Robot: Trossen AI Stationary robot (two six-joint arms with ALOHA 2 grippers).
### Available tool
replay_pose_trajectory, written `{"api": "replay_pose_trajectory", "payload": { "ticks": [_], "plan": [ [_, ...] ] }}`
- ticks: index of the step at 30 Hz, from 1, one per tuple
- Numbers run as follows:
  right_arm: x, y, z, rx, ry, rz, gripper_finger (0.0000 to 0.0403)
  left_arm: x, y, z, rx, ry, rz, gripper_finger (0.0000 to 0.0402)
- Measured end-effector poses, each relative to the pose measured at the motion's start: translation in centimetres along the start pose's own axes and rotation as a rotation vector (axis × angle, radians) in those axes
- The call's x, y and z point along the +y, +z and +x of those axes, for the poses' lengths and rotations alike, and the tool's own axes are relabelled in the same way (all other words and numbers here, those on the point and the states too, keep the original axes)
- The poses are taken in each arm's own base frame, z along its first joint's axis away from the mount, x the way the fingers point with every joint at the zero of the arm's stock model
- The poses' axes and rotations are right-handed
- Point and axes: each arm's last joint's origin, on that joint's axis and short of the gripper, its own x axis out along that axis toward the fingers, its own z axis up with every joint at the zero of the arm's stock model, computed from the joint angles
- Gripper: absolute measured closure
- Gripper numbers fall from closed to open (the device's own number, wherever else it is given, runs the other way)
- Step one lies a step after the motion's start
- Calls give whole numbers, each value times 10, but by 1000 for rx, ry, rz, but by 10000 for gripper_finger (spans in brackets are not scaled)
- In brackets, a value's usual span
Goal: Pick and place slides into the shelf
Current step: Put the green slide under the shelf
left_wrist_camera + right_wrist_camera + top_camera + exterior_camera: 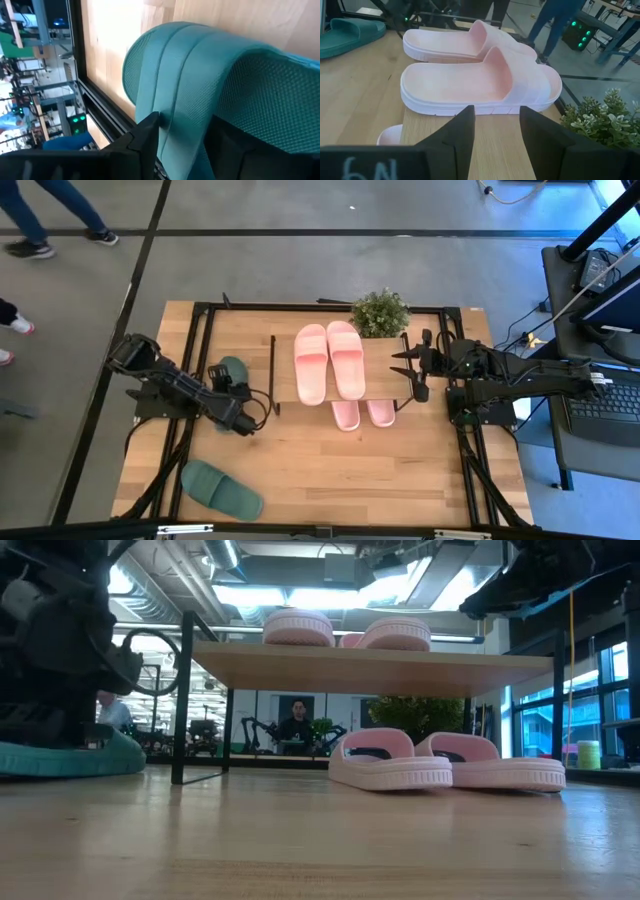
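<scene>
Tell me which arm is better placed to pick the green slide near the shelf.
The left. Its gripper is already at that green slide, fingers around its strap, while the right gripper waits open beyond the shelf.

Matt soft-foam pink slides (480,85), textured green slide (200,90) (woven-looking strap), smooth light-wood shelf (380,668), grainy wooden table (330,470)

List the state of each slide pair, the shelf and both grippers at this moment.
Pink pair on top: flat on the shelf board.
Pink pair below: on the table under the shelf.
Green slide: loose on the table.
Other green slide: between left gripper fingers.
Right gripper: open, empty, beside the shelf.
</scene>
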Motion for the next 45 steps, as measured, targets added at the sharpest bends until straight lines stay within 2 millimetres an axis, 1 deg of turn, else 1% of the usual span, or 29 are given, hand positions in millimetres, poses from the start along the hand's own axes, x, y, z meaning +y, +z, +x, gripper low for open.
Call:
{"api": "replay_pose_trajectory", "payload": {
  "ticks": [2,4,6,9,10,11,15,22,30,34,36,40,45],
  "plan": [
    [0,0,0,0,0,0,246,1,1,0,6,-3,-5,273],
    [0,0,0,0,0,0,246,1,2,0,8,-4,-9,291],
    [0,0,0,0,0,0,246,2,2,0,10,-3,-9,318],
    [0,0,0,0,0,0,246,2,2,0,18,-6,-6,372],
    [0,0,0,1,0,1,246,2,1,0,26,-10,-5,386],
    [0,0,0,1,0,3,246,2,0,0,37,-8,-9,391],
    [0,0,0,1,0,3,246,10,-1,-7,110,16,-61,395],
    [0,0,0,2,0,4,246,33,12,-41,147,83,-114,397],
    [0,0,0,5,1,6,246,51,27,-68,-22,25,-222,399],
    [0,-2,0,23,4,5,246,63,32,-79,-60,-19,-257,399],
    [1,-3,0,34,5,15,246,73,33,-86,-80,-45,-279,399],
    [1,-6,0,64,9,37,246,87,36,-98,-102,-117,-335,399],
    [2,-9,0,95,14,44,246,105,34,-112,-157,-180,-374,399]
  ]
}}
